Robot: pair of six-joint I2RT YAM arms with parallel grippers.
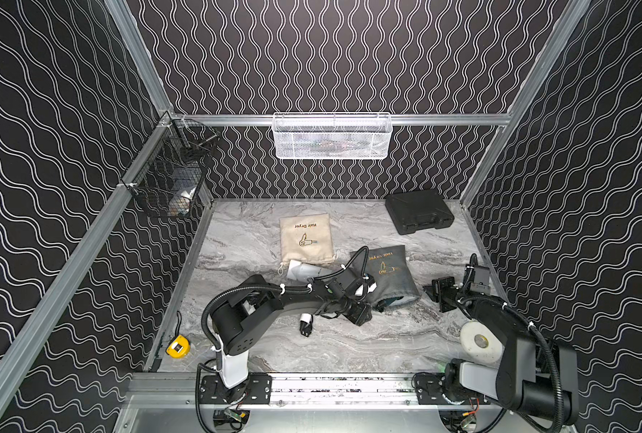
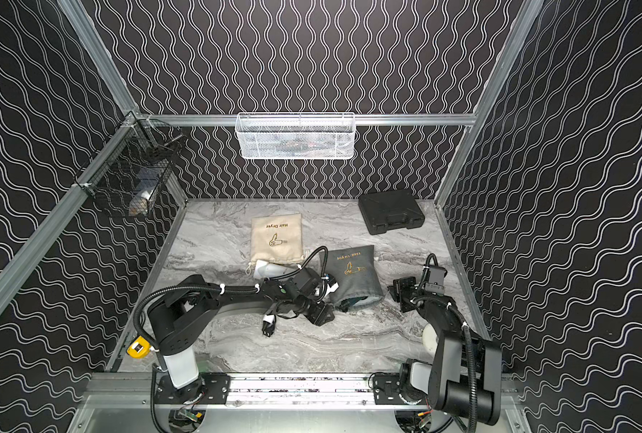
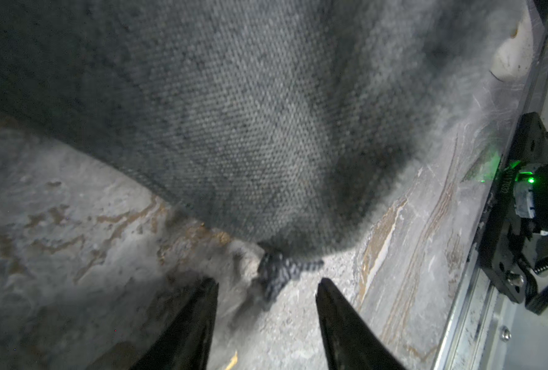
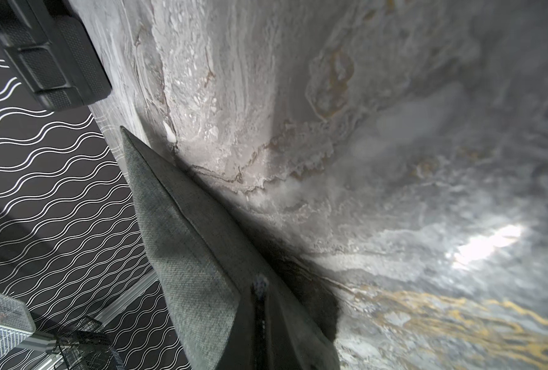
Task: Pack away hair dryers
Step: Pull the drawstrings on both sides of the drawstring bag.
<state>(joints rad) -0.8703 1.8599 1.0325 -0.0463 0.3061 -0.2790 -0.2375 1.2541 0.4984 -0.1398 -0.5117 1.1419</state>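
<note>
The grey pouch (image 1: 387, 271) lies right of centre on the marble table, and a dark teal hair dryer (image 1: 397, 301) shows inside its open mouth. My right gripper (image 4: 260, 288) is shut on the edge of the grey pouch (image 4: 183, 256) at the mouth's right side. At the mouth's left corner my left gripper (image 3: 268, 285) is open. The pouch's drawstring knot (image 3: 279, 272) sits just beyond its fingertips, untouched. A white hair dryer (image 1: 306, 270) lies below the beige pouch (image 1: 306, 238), partly hidden by my left arm. Its plug (image 1: 305, 324) rests in front of the arm.
A black hard case (image 1: 419, 212) sits at the back right. A white tape roll (image 1: 479, 341) lies by my right arm, and a yellow tape measure (image 1: 179, 346) at the front left edge. A black wire basket (image 1: 169, 176) and a white mesh basket (image 1: 332, 137) hang on the walls.
</note>
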